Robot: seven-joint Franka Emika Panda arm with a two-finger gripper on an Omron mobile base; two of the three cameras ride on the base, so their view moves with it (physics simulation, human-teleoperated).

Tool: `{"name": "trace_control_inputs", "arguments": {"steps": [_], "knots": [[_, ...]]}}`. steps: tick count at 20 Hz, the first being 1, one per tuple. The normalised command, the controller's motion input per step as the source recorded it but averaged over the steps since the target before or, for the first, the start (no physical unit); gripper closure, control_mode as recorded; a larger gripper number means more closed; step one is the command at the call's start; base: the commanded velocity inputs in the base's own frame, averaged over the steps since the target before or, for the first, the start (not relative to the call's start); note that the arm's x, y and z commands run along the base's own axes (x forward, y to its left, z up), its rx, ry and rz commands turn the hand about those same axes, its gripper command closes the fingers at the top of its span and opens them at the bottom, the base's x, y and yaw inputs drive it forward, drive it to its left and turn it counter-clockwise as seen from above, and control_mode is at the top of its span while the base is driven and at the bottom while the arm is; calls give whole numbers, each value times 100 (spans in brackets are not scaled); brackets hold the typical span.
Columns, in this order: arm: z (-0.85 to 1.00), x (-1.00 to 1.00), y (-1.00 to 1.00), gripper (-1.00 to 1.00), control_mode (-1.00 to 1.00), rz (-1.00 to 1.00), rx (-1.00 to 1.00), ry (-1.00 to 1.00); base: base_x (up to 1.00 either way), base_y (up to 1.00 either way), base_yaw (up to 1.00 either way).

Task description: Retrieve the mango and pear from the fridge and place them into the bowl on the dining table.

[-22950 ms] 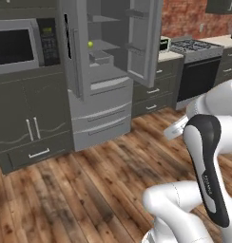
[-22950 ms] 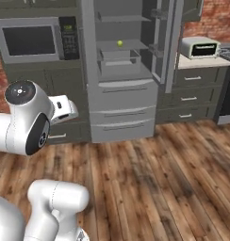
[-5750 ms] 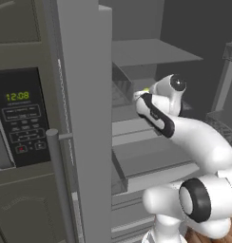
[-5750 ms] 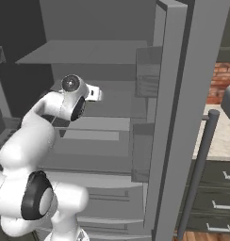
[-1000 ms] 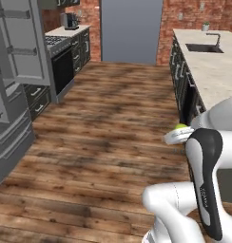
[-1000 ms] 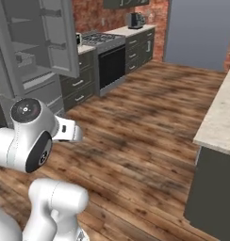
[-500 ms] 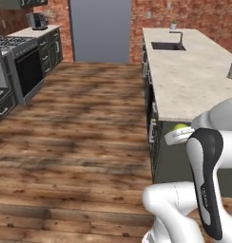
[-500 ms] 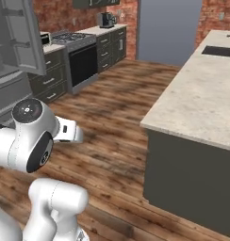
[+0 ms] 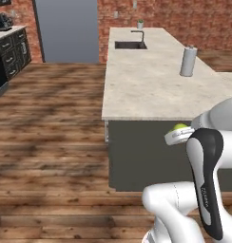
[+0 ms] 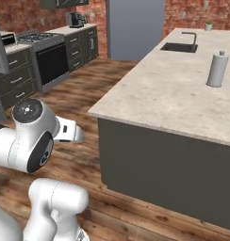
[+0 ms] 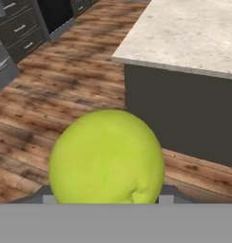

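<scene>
1. The pear (image 11: pixel 107 156) sits right at the end effector (image 9: pixel 177 136), pinched between its fingers.
2. End effector and pear hang in front of the island's dark side, below the tabletop (image 9: pixel 146 80) edge.
3. A grey canister (image 9: pixel 188 61) stands on that tabletop, beyond the pear.

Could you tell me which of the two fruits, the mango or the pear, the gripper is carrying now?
The pear: it is bright yellow-green, not orange, and sits in the gripper.

no readable text, labels, or signs
</scene>
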Motion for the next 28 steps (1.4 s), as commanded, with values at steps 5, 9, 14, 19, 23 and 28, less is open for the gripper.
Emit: {"name": "trace_control_inputs", "arguments": {"steps": [5, 9, 14, 19, 23, 28], "knots": [[0, 0, 0, 100, 100, 0, 0, 0, -18, -100, -28], [0, 0, 0, 100, 100, 0, 0, 0, -4, -100, -28], [0, 0, 0, 100, 100, 0, 0, 0, 6, -100, -26], [0, 0, 0, 100, 100, 0, 0, 0, 44, -100, -18], [0, 0, 0, 100, 100, 0, 0, 0, 58, -100, -15], [0, 0, 0, 100, 100, 0, 0, 0, 69, -100, -13]]}}
